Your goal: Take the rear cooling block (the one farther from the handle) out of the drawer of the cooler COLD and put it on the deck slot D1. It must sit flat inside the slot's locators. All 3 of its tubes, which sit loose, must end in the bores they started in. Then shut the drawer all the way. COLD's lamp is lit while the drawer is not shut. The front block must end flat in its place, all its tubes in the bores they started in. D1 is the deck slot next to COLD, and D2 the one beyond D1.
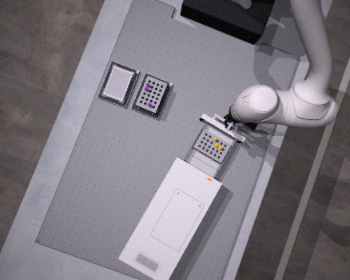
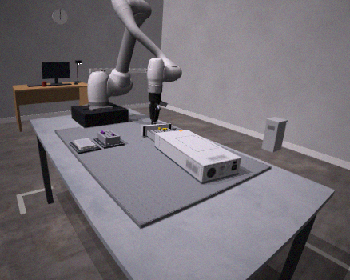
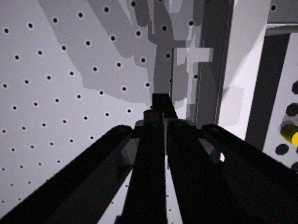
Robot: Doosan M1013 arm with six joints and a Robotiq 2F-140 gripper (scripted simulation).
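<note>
My gripper (image 1: 229, 125) (image 2: 154, 122) (image 3: 160, 106) is shut and empty, low at the outer side of the drawer's front panel (image 1: 211, 120) (image 3: 243, 65), by the handle. Touch cannot be told. COLD (image 1: 169, 218) (image 2: 196, 150) has its drawer partly out and its orange lamp (image 1: 209, 179) lit. The front block (image 1: 206, 149) sits in the drawer with three yellow tubes in its bores and looks flat. The drawer's rear place (image 1: 201, 163) is empty. The block with three purple tubes (image 1: 155, 93) (image 2: 109, 138) sits in deck slot D1 (image 1: 147, 114), looking flat inside the locators.
Deck slot D2 (image 1: 104, 98) (image 2: 85, 150), beyond D1, holds a pale flat-topped piece (image 1: 119, 83) (image 2: 84, 143). The arm's black base (image 1: 224, 20) (image 2: 100, 116) stands at the far end of the table. The perforated deck (image 1: 89, 168) (image 2: 145, 180) lies under COLD and both slots.
</note>
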